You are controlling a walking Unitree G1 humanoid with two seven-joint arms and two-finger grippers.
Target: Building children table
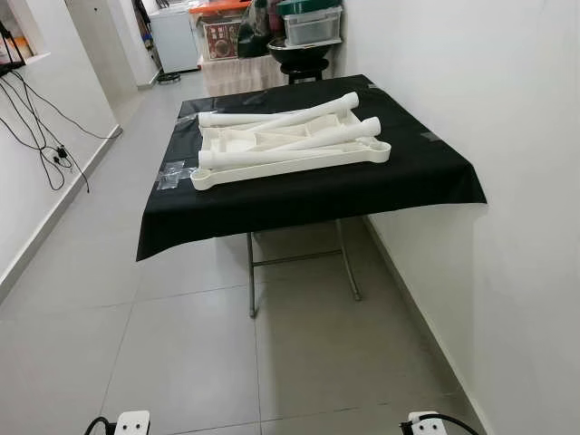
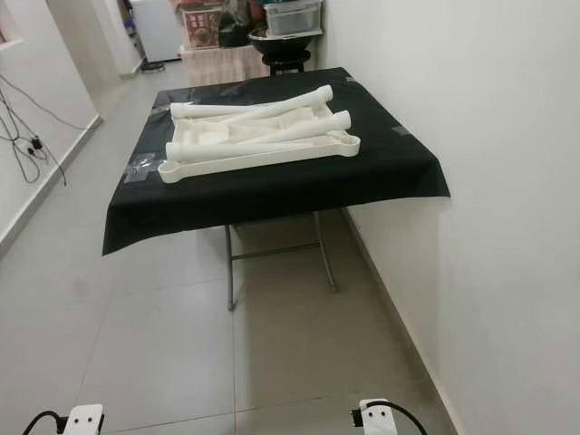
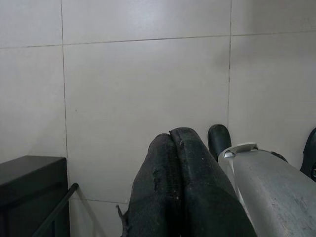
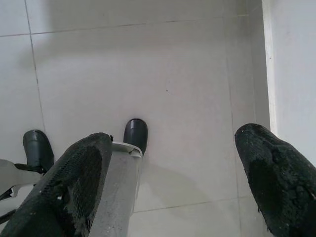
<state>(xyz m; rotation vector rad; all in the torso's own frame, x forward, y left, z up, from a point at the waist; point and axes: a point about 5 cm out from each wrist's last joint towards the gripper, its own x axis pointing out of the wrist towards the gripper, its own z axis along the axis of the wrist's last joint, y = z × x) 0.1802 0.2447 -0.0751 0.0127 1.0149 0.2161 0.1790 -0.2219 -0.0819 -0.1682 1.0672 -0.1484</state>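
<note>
- Both arms move over floor tiles [image 1: 181, 353]: left gripper [image 3: 170, 143] fingers pressed together, right gripper [image 4: 173, 158] spread wide, empty.
- White table parts [image 1: 290, 140] lie stacked on black-covered folding table [image 1: 426, 172], ahead, beside right wall.

The children's table top [image 1: 290, 154] lies upside down on the table [image 1: 426, 177], its four legs [image 1: 299, 116] piled across it. The table stands against the wall [image 1: 489, 100] on the right, with storage boxes [image 1: 313, 25] behind.

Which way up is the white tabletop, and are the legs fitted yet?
Upside down, unassembled: the white tabletop shows its ribbed underside on the black-covered table, with the white legs lying loose across it.
</note>
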